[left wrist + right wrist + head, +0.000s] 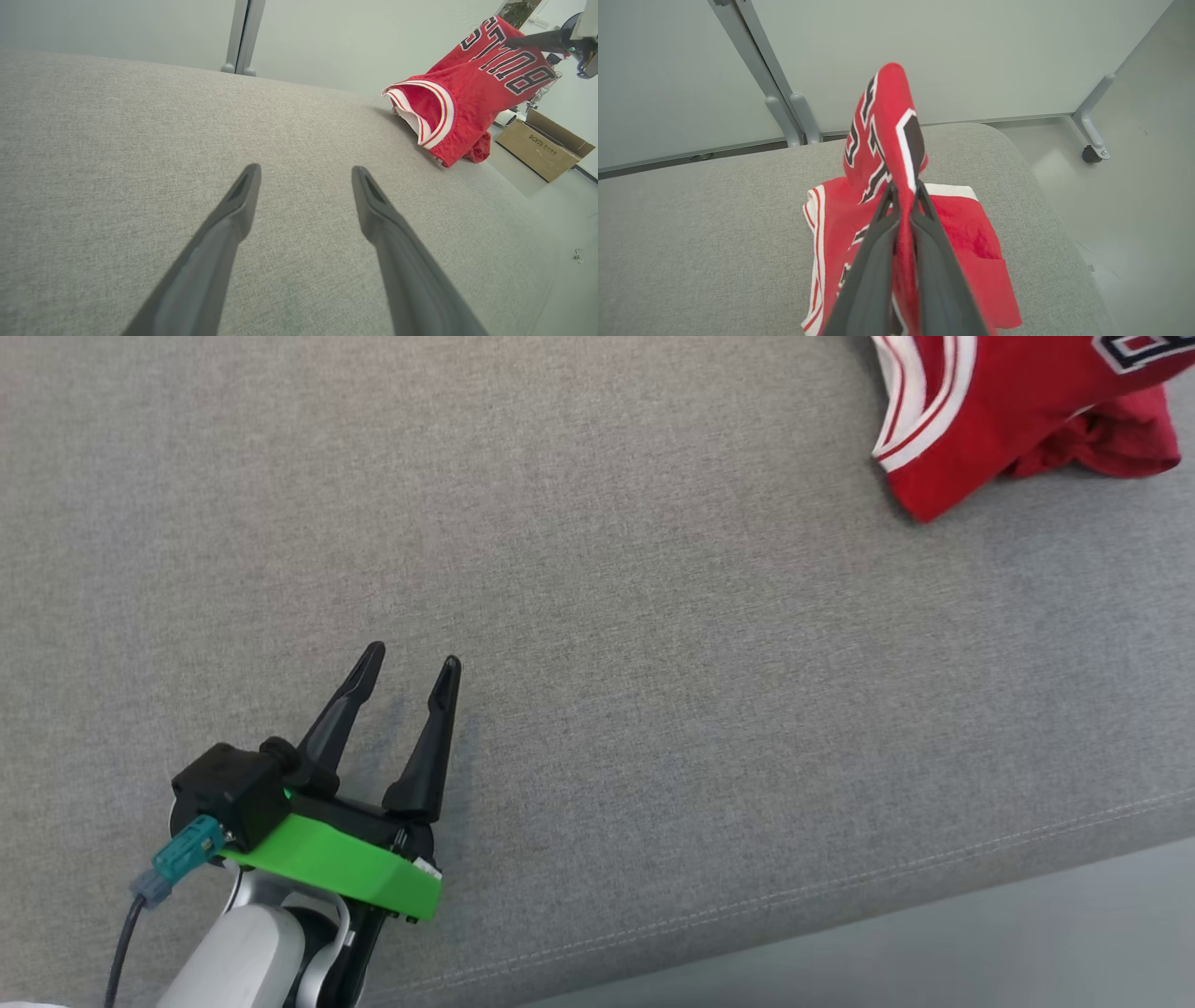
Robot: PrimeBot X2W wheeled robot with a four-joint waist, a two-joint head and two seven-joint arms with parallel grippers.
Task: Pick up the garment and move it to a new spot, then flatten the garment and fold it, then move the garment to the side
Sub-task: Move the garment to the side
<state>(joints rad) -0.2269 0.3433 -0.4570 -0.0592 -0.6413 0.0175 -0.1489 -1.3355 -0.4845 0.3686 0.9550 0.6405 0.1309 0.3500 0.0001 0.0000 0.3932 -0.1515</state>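
- The left hand point(414, 656) rises from the lower left of the head view, its pale forearm cut off by the bottom edge. A green bracket point(345, 868) and a teal plug point(187, 854) sit behind the fingers.
- Its two dark fingers stand well apart with nothing between them, over bare grey cloth of the bench point(653, 709). In the left wrist view the left hand point(306, 168) shows the same wide gap. I cannot tell whether the tips touch the fabric.
- The bench's stitched front edge runs across the lower right of the head view, with pale floor point(1027, 943) below it.
- The garment point(990, 420), a red jersey with white and red trim, lies at the far right end of the bench, well apart from the left hand. The top and right edges cut it off.
- The right hand point(905, 186) is clenched on a fold of the garment point(882, 116). That fold stands raised while the lower part rests on the bench. The cloth partly hides the fingertips.
- In the left wrist view the right hand point(509, 43) is cropped by the right edge. The garment's point(467, 107) dark lettering is creased and only partly legible.
- Farther off, a cardboard box point(537, 149) sits on the floor, its print too small to read.
- Pale partition panels point(971, 56) stand behind the bench.
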